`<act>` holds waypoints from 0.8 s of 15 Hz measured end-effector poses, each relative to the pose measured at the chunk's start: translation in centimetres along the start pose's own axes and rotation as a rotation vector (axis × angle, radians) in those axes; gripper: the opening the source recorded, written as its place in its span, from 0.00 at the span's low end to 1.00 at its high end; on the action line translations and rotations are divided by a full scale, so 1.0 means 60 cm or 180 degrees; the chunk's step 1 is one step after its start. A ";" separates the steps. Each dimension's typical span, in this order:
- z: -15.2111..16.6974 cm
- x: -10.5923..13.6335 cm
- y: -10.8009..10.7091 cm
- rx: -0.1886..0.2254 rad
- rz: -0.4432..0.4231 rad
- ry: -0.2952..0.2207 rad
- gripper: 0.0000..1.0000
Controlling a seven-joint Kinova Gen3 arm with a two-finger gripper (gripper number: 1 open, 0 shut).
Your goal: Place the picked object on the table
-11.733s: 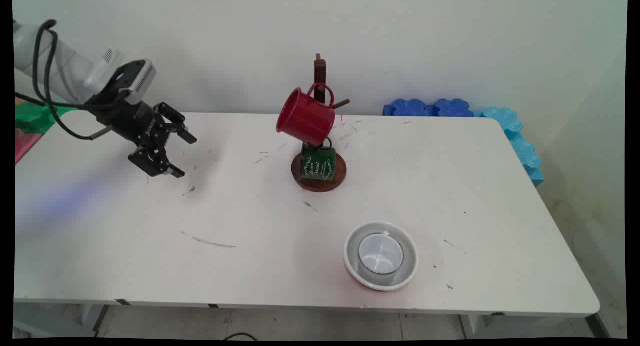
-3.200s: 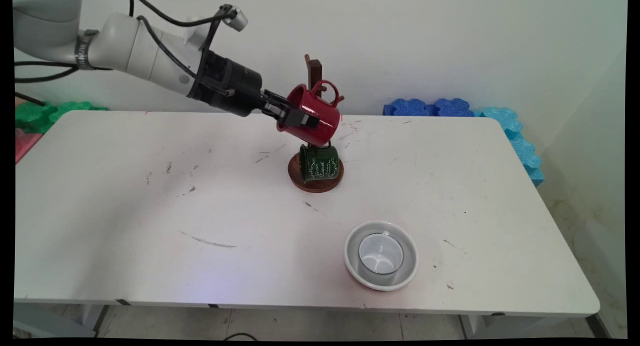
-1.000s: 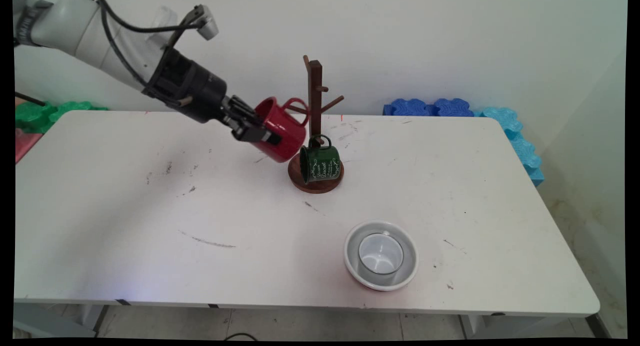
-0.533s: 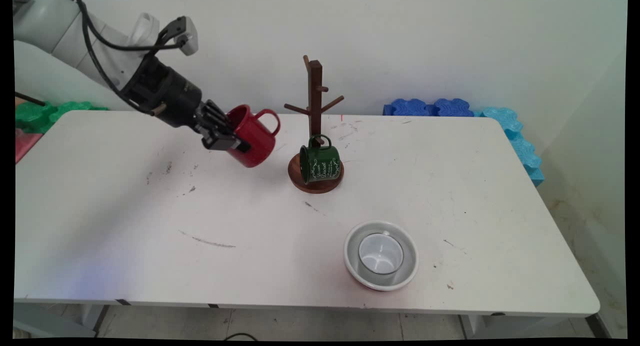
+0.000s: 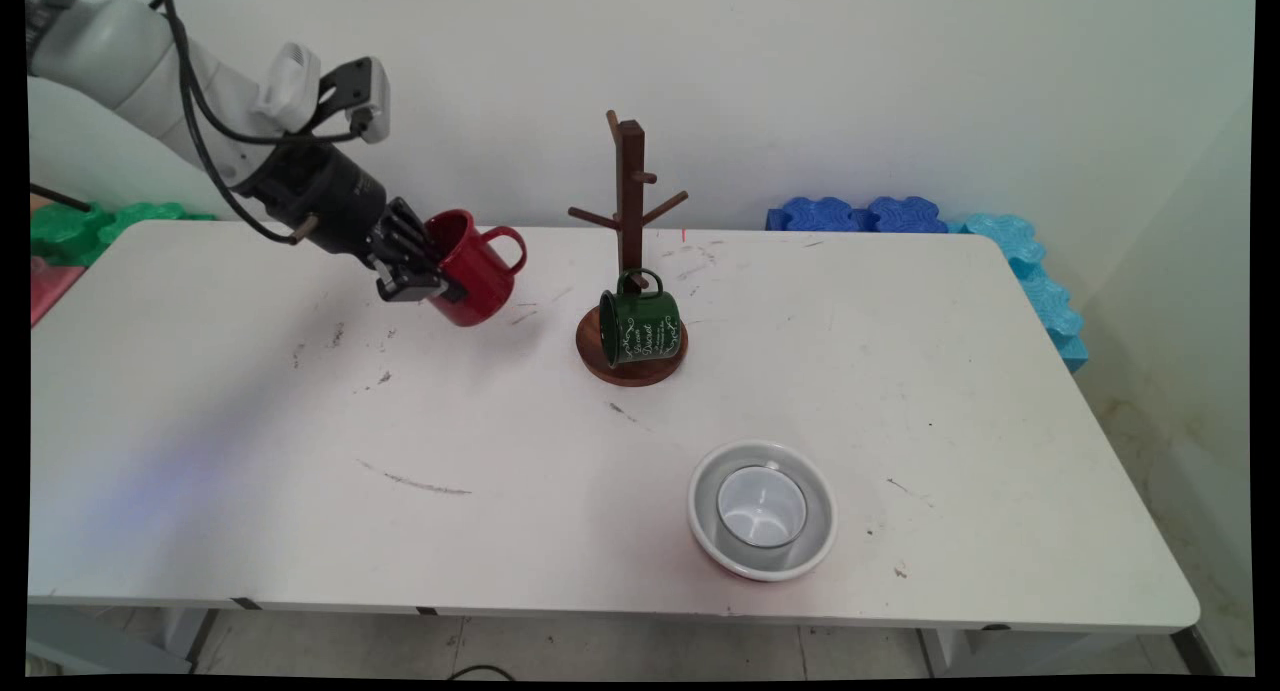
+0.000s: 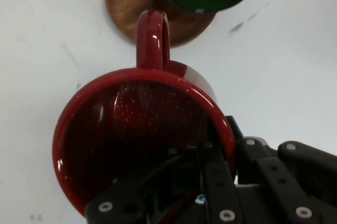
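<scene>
Gripping the red mug (image 5: 472,269) by its rim, one finger inside, the gripper (image 5: 418,276) holds it tilted above the tabletop (image 5: 300,451) toward the far left, near the mug tree (image 5: 630,261).

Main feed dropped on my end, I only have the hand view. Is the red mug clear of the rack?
Observer: Yes. The gripper holds the red mug in the air, to the picture's left of the mug tree, apart from its pegs.
Operator: Anything hanging on the tree?
Observer: Only the green mug, hung by its handle on a low peg over the base. The upper pegs are bare.
Operator: What else is out there?
Observer: A white bowl with a white cup standing in it, near the front edge of the table.
</scene>
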 end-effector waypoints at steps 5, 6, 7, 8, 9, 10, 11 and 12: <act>0.027 -0.015 -0.034 0.0136 0.0278 -0.0217 0.00; 0.034 -0.018 -0.041 0.0160 0.0321 -0.0258 0.00; 0.041 -0.021 -0.047 0.0180 0.0359 -0.0294 0.00; 0.047 -0.024 -0.052 0.0195 0.0389 -0.0322 0.00; 0.054 -0.028 -0.058 0.0211 0.0418 -0.0355 0.00; 0.062 -0.032 -0.063 0.0228 0.0443 -0.0384 0.00; 0.070 -0.035 -0.067 0.0243 0.0462 -0.0406 0.00; 0.080 -0.041 -0.069 0.0246 0.0481 -0.0435 0.00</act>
